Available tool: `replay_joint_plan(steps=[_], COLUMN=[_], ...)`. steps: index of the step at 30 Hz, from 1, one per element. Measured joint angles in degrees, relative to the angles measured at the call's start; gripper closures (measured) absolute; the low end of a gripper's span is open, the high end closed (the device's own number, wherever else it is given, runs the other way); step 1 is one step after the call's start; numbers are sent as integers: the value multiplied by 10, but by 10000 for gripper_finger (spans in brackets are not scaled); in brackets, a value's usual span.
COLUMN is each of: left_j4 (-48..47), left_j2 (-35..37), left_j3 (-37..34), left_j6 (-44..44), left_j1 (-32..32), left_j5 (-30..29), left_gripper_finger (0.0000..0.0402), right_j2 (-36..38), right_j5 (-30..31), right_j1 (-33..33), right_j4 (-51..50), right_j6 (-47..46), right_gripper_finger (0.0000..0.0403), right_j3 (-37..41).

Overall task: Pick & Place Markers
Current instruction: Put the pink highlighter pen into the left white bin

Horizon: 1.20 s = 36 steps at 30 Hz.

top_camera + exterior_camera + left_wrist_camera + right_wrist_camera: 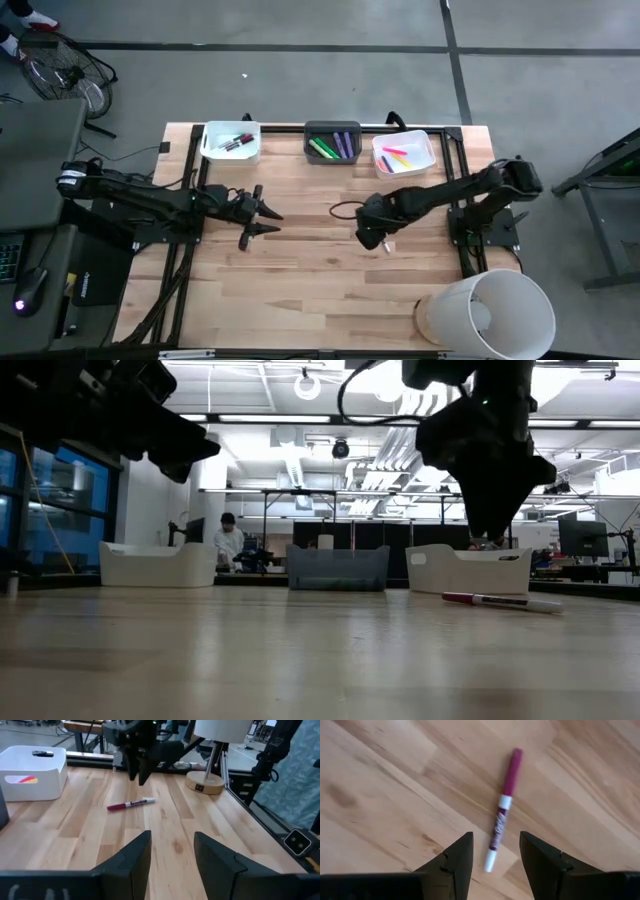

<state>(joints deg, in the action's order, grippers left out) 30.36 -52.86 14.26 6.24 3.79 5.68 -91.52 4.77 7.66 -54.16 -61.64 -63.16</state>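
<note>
Right fingers [492, 855] parted above red marker [502, 810], tip hidden

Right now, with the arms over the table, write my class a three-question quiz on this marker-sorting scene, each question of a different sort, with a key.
1. True or false: the red marker lies on the bare table, outside every bin.
2. Which end effector hangs over that marker? A) the left end effector B) the right end effector
3. Fill in: the green and purple markers lie in the ____ of the three bins.

Key
1. True; it lies flat on the wood.
2. B; the right end effector's open fingers point down at it, not yet touching.
3. Middle, in the grey bin between the two white ones.
</note>
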Motion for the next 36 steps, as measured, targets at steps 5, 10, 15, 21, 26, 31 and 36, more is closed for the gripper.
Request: replay_joint_plan(steps=[5, 10, 15, 21, 26, 31, 36], left_j4=[-1, -2, -10, -14, -14, -14, -14], left_j2=[0, 0, 0, 0, 0, 0, 0], left_j3=[0, 0, 0, 0, 0, 1, 1], left_j6=[-8, -17, -17, -17, -15, -14, -12], left_j1=[0, 0, 0, 0, 0, 0, 0], left_j5=[0, 2, 3, 3, 4, 4, 4], left_gripper_finger=[254, 254, 254, 254, 254, 254, 254], right_j2=[-59, -100, -104, -104, -101, -97, -96], right_j5=[-37, -62, -35, -26, -47, -60, -60], right_j1=[0, 3, 14, 21, 21, 21, 24], right_j4=[-20, -15, -6, -3, 69, 114, 120], right_j6=[-9, 3, 1, -8, -13, -11, 33], right_gripper_finger=[254, 254, 254, 254, 254, 254, 255], right_j3=[-26, -25, -25, 8, 61, 88, 106])
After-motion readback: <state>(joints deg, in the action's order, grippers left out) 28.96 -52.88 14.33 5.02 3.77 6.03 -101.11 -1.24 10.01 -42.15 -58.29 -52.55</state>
